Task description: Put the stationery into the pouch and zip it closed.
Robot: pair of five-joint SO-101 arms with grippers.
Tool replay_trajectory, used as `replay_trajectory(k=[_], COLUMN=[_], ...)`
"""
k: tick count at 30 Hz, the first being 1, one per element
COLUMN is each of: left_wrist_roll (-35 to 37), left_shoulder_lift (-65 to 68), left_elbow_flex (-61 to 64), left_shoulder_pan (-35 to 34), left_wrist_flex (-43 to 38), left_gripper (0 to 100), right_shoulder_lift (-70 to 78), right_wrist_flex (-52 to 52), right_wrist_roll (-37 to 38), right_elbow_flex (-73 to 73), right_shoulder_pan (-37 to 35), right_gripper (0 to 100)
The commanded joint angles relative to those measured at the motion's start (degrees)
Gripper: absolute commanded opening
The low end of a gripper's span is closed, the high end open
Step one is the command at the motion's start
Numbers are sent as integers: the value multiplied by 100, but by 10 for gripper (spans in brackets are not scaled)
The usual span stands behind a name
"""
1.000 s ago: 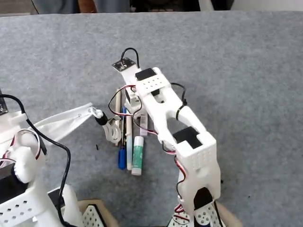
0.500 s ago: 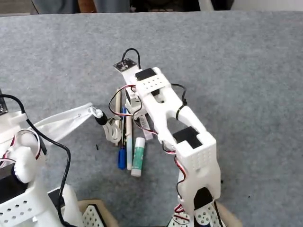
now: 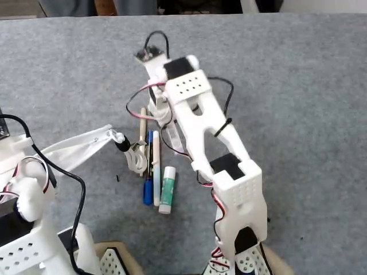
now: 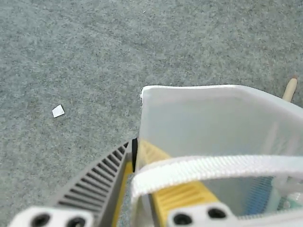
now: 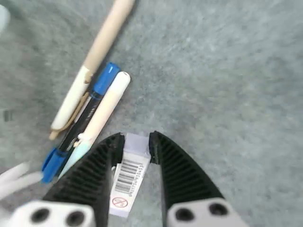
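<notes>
While my left pincer clamps the translucent white pouch, beige pen, blue pen, white pen side by side on grey felt, my right pincer just beside them, clenched on a small barcoded white piece.

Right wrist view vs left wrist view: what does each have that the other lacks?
Right wrist: the right gripper shut on a barcoded item, with a blue pen and a white pen in plain sight. Left wrist: the left gripper clamping the pouch at its edge, and a white scrap. Both: the grey table and the beige pen. A blue blur through the pouch may be the blue pen.
</notes>
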Motion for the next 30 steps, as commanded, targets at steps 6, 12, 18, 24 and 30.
replay_trajectory(k=[6,12,18,24,30], left_wrist_roll=[70,70,70,62,62], left_shoulder_lift=[1582,1705,1591,1591,1591], left_elbow_flex=[-857,-734,-725,-646,-646], left_shoulder_pan=[-66,-31,-31,-31,-31], left_wrist_flex=[554,554,554,554,554], left_gripper=[29,29,29,29,29], right_shoulder_lift=[-2290,-3749,-4602,-4980,-5174], right_wrist_flex=[220,-97,-1424,-2303,-2998], right_wrist_roll=[-9,-35,-510,-1618,-2356], right_elbow_flex=[-549,-189,295,1042,1842], right_shoulder_pan=[-334,-1547,-2479,-2699,-2690], right_gripper=[12,12,12,12,12])
